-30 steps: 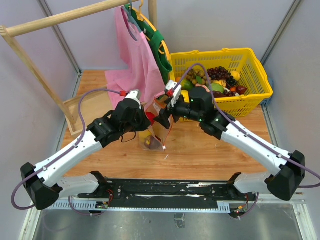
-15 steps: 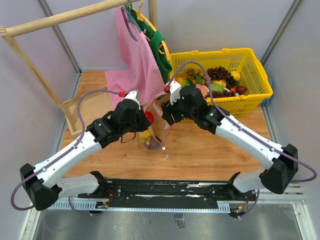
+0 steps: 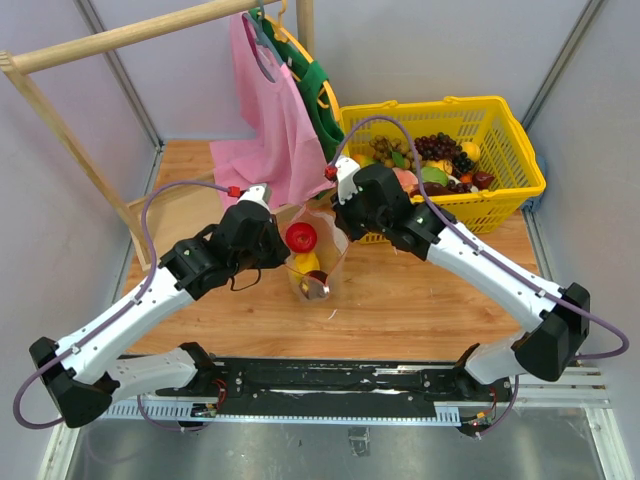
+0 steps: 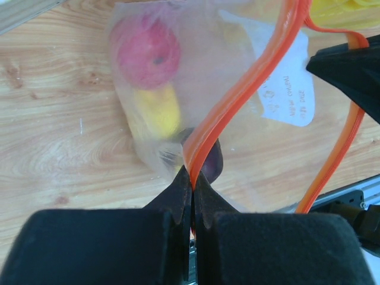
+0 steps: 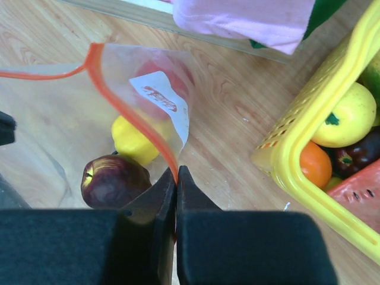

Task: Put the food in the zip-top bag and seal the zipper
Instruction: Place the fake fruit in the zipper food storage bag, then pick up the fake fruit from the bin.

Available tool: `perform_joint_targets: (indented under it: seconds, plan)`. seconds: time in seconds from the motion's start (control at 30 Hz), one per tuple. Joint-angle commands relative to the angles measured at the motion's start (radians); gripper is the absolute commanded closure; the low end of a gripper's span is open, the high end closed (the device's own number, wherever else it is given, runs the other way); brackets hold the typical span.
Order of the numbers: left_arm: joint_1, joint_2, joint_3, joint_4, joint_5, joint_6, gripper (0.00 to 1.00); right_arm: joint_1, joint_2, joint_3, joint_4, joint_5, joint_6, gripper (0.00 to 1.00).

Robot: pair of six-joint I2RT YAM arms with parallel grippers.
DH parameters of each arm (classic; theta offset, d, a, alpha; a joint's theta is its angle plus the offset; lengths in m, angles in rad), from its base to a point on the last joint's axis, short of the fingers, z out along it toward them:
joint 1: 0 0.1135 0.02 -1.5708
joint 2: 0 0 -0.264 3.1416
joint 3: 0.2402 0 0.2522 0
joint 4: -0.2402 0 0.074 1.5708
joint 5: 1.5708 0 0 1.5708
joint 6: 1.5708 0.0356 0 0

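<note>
Both grippers (image 4: 192, 185) (image 5: 176, 181) on the zipper (image 4: 228, 110)

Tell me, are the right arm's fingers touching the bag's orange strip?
Touching. The right wrist view shows the fingers shut, with the orange strip pinched between their tips.

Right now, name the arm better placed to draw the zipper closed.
Right, probably. Both hands pinch the zipper, mouth open. The right hand sits by the label with loose strip ahead; the left hand can anchor the zip-top bag.

Clear zip-top bag (image 3: 328, 250), zipper (image 4: 237, 101) gaping, holds red fruit (image 4: 145, 50), yellow fruit (image 4: 157, 110), dark apple (image 5: 113, 181).
</note>
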Motion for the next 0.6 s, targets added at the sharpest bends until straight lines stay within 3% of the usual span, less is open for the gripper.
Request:
perform_joint_targets:
  seconds: [0.0,0.07,0.17,0.3,0.57]
  plan:
    - [0.003,-0.023,0.049,-0.072,-0.048,0.020,1.00,0.010,-0.025,0.028,-0.032,0.063,-0.023,0.99]
    - [0.003,-0.017,0.046,-0.052,-0.029,0.021,1.00,0.011,-0.020,0.034,-0.034,0.025,-0.034,0.92]
    - [0.002,-0.005,0.037,-0.003,0.004,0.014,1.00,0.009,-0.030,0.049,-0.039,-0.019,-0.046,0.71]
    - [0.003,0.014,0.033,0.029,0.017,-0.005,1.00,-0.006,-0.049,0.099,-0.068,-0.014,-0.069,0.56]
    - [0.003,0.026,0.020,0.074,0.033,-0.032,1.00,-0.138,-0.050,0.177,-0.087,0.017,-0.098,0.45]
